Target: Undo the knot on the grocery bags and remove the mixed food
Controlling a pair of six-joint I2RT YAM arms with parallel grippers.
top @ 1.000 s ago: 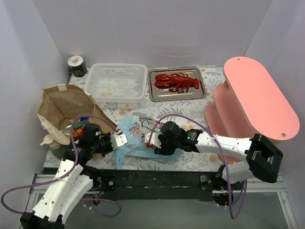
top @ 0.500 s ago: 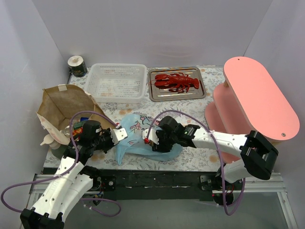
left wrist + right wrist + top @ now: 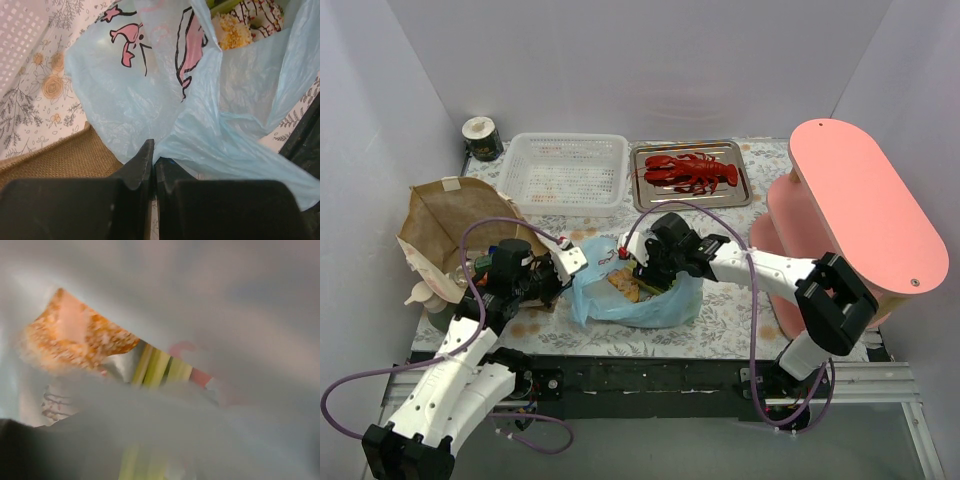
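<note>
Blue bag [image 3: 665, 305] lying open on tabletop [image 3: 740, 312].
Left fingers [image 3: 142, 162] closed on bag's edge; right fingers [image 3: 642, 268] inside its mouth, partly open.

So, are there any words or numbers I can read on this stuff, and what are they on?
No words or numbers can be read in any view.
The blue bag: only pink cartoon drawings, no letters.
The dark tub at the back: its label is too small to read.
</note>
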